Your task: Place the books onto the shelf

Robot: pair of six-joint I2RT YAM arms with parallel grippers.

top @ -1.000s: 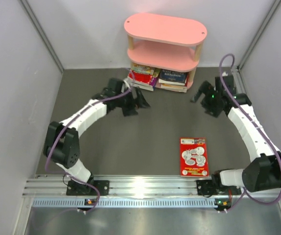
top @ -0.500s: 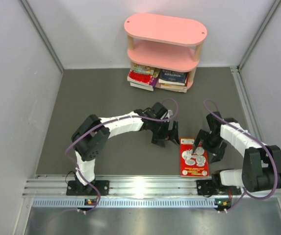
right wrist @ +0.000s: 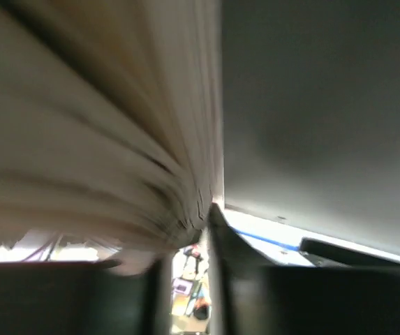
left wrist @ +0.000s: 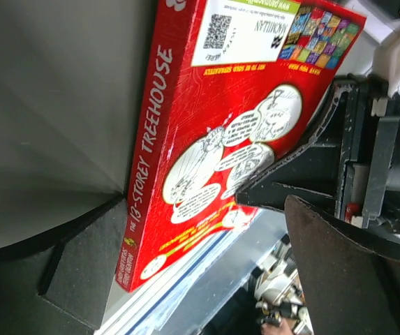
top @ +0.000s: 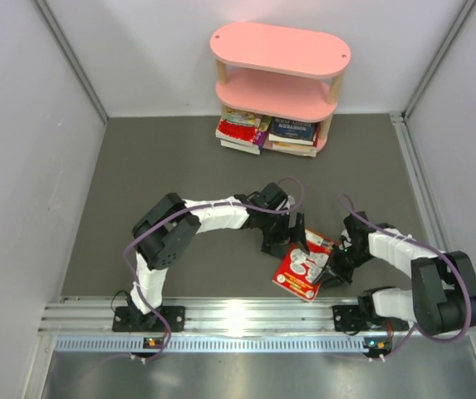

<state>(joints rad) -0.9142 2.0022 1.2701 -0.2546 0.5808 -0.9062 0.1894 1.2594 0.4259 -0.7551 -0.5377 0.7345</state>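
1. Red book [top: 306, 264]: one, tilted on the dark tabletop [top: 163, 166] near the arm bases, between the two grippers. Its spine reads "13-Storey Treehouse".
2. Right gripper [top: 330, 266]: clenched on the book's page edge, with one finger across the cover.
3. Left gripper [top: 287, 244]: jaws spread wide, just beside the spine. Contact cannot be told.
4. Shelf [top: 279, 46]: one pink three-tier unit at the tabletop's far end, well apart from the red book. Two short stacks of books [top: 267, 131] sit on its bottom tier, number per stack unclear.
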